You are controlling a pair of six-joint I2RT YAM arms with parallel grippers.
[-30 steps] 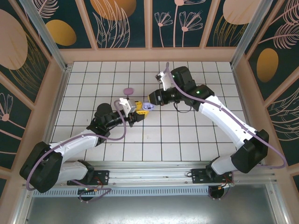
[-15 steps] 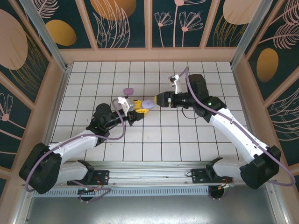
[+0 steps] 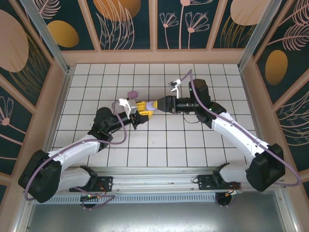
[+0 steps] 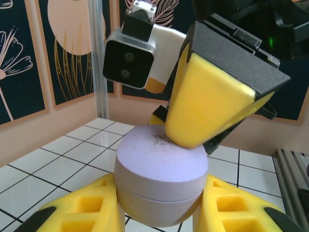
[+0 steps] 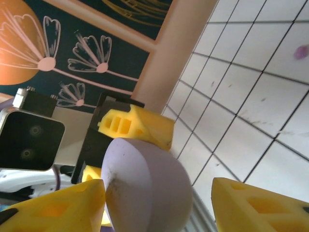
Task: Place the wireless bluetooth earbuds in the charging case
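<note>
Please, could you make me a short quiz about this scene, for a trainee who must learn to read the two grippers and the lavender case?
1. True or false: the left gripper holds the lavender case between its jaws.
2. In the left wrist view, what touches the top of the case? A) a yellow finger of the right gripper; B) a pink earbud; C) a purple cable.
3. Fill in: the case's lid is ___ (open or shut).
Key: 1 true; 2 A; 3 shut.
</note>
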